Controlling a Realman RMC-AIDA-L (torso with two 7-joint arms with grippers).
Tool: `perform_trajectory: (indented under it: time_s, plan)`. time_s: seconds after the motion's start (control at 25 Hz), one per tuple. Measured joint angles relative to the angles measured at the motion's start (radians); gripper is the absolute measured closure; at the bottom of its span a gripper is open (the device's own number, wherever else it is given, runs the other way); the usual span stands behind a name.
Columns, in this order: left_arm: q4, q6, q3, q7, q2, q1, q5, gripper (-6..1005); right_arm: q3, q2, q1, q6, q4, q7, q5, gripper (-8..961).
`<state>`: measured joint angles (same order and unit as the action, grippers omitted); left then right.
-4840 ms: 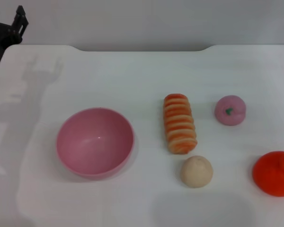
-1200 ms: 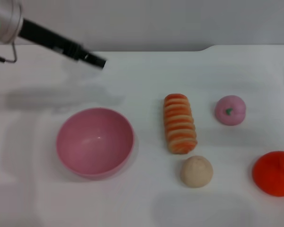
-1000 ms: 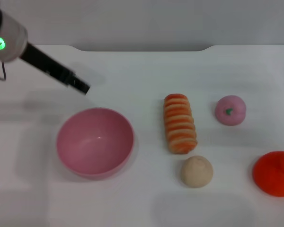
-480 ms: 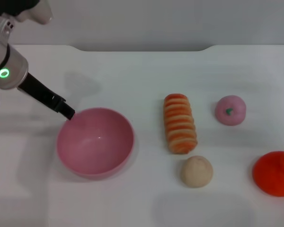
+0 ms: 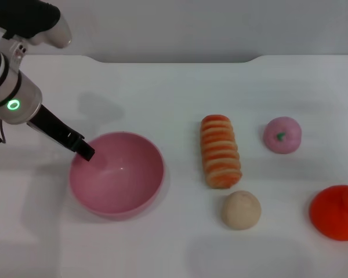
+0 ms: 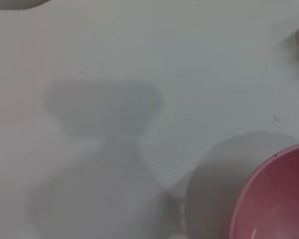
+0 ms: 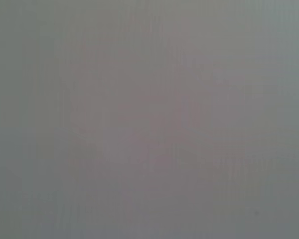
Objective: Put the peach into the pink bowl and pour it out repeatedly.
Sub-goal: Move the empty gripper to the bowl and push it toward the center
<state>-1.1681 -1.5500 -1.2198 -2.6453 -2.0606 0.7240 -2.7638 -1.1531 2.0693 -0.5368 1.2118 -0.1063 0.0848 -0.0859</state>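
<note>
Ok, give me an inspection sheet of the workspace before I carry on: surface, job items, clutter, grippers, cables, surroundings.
Surface: white table, nothing spilled.
Job's things: peach on the table at the robot's right, apart from the pink bowl, which is upright and holds nothing.
Clutter: striped orange roll, beige ball, orange-red fruit at the right edge.
Grippers: left gripper at the pink bowl's left rim; right not in view.
Cables: thin dark wire by the left arm's edge.
Surroundings: plain grey wall behind.
</note>
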Motion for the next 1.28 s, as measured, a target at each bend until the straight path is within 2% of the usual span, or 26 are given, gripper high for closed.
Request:
perform_trajectory:
  time_s: [0.4, 1.2, 1.28]
  plan:
    - [0.064, 0.044, -0.028, -0.001, -0.001, 0.006, 0.001, 313, 0.003, 0.000, 0.003, 0.000, 0.001, -0.001, 0.002, 547]
    - [0.112, 0.105, -0.059, 0.001, -0.002, -0.010, 0.020, 314, -0.005, 0.003, 0.008, 0.000, -0.001, -0.001, 0.000, 547]
    - [0.113, 0.105, -0.060, 0.001, -0.001, -0.011, 0.020, 368, -0.005, 0.003, 0.009, 0.000, -0.001, -0.001, 0.001, 547]
